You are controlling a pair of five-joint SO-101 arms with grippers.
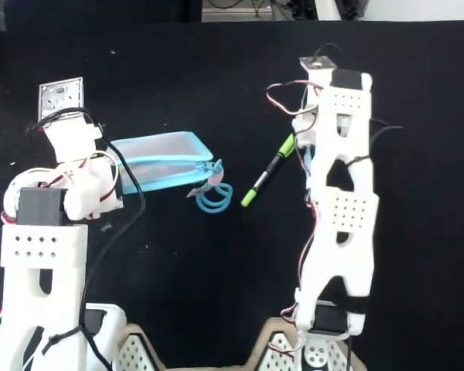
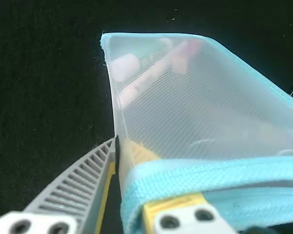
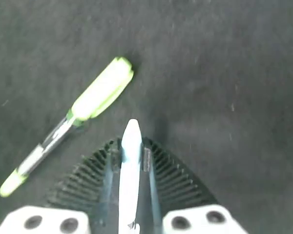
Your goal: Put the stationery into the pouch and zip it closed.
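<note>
Your left gripper [image 2: 118, 146] is clamped shut on the left end of the pouch [image 1: 162, 158], at its blue zip band. The pouch is held above the table [image 1: 178, 263], left of centre. Pens [image 2: 136, 83] and a pink piece [image 2: 185, 51] show through its clear side. Blue rings [image 1: 214, 198] lie at its right end, on the near side. Your right gripper [image 3: 132, 146] is closed on a slim white stick [image 3: 130, 170], just right of a green marker [image 1: 267, 171]. The marker lies on the table between the pouch and the right arm, touching neither.
</note>
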